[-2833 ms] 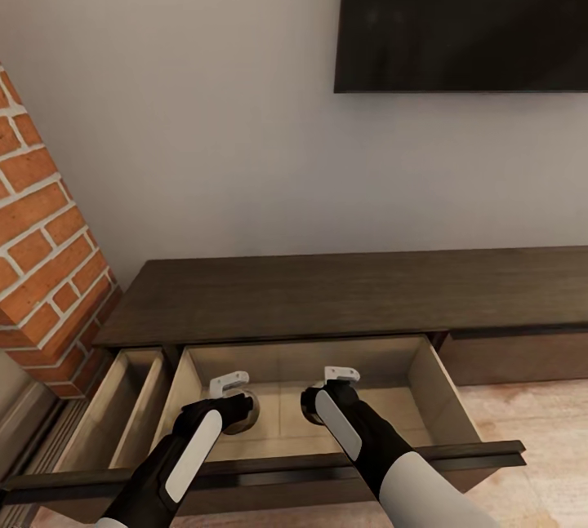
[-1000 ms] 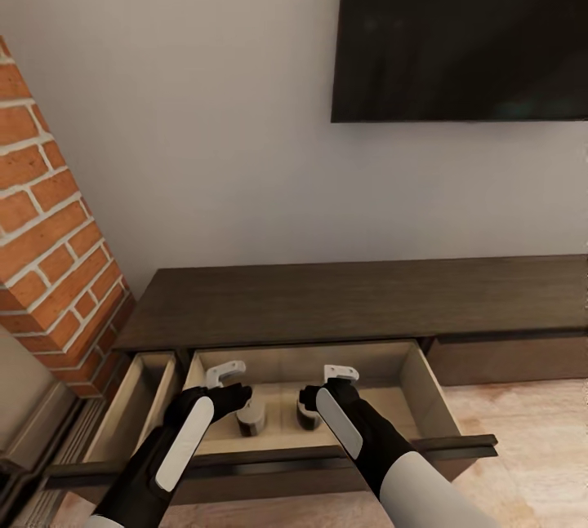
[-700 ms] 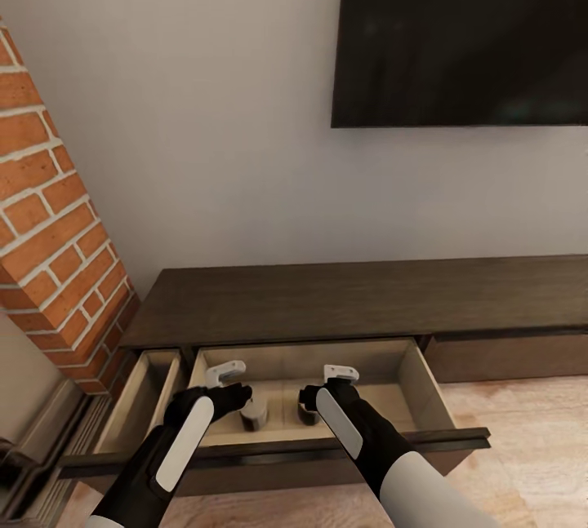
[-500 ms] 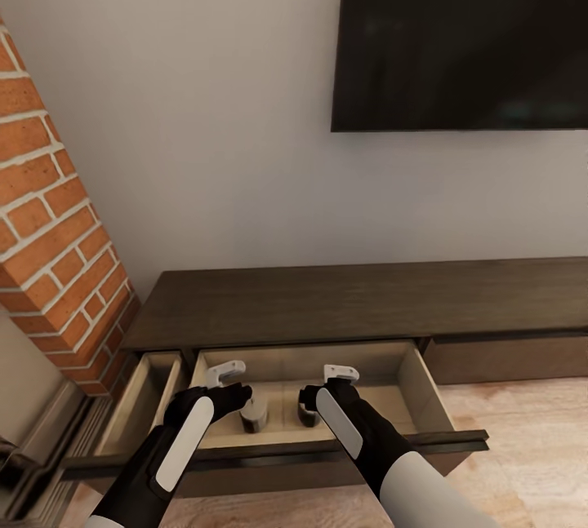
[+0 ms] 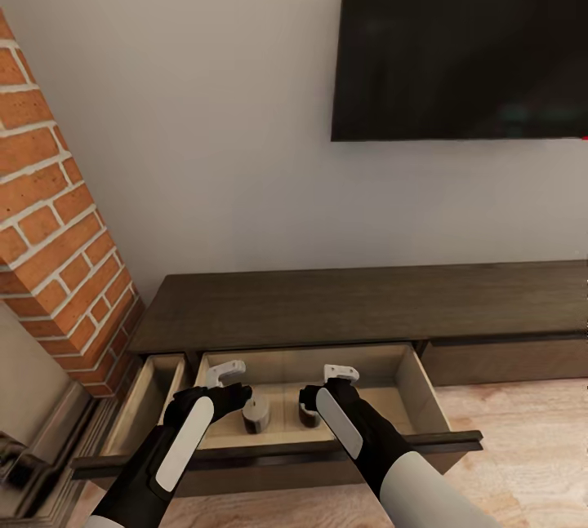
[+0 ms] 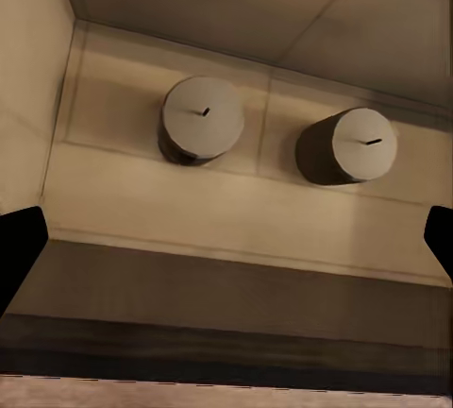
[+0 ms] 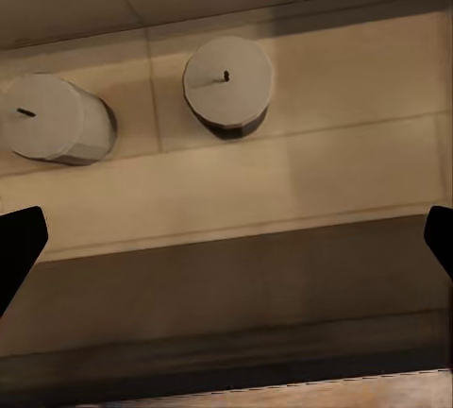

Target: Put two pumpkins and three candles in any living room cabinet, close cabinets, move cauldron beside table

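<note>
Hiding behind arms, two candles, open cabinet

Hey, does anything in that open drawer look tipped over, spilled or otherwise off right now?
Nothing stands out. Two candles stand upright on the pale floor of the cabinet's open drawer, side by side and apart. The left gripper and right gripper hang open above them, holding nothing.

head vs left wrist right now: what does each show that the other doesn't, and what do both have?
Head view: the cabinet top, the wall TV, the brick column, a second, closed drawer, and both arms with the left gripper and right gripper.
Left wrist view: the candles' flat tops with wicks, seen from above.
Both: two candles standing apart in the open drawer.
</note>
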Controlling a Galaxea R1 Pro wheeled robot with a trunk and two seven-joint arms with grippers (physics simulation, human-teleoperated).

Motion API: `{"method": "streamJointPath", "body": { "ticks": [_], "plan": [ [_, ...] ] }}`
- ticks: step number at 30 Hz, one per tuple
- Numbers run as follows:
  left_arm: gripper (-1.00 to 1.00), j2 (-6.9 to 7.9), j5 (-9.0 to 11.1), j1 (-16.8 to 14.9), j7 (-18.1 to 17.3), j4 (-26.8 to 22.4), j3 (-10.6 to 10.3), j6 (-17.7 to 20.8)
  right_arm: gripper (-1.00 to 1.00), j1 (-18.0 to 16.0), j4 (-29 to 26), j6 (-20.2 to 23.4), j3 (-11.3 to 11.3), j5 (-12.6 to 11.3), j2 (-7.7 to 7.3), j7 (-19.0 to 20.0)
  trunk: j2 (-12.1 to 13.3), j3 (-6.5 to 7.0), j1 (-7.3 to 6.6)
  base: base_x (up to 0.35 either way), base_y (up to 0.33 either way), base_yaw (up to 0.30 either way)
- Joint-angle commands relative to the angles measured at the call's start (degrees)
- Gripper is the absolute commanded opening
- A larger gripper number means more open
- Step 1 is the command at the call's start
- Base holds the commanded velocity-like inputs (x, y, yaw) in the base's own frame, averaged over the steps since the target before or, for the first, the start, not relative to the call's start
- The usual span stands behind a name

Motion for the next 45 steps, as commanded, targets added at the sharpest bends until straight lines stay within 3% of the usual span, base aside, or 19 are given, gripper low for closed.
{"method": "streamJointPath", "body": {
  "ticks": [1, 45],
  "plan": [
    [1.00, 0.00, 0.0, 0.0, 0.0, 0.0, 0.0, 0.0, 1.00, 0.0, 0.0, 0.0, 0.0, 0.0, 0.00, 0.0, 0.4, 0.18, -0.23, -0.138, 0.032, 0.000],
    [1.00, 0.09, 0.0, 0.0, 0.0, 0.0, 0.0, 0.0, 1.00, 0.0, 0.0, 0.1, 0.0, 0.0, 0.00, 0.0, 18.1, 8.08, -9.89, -0.118, 0.030, 0.000]
  ]
}}
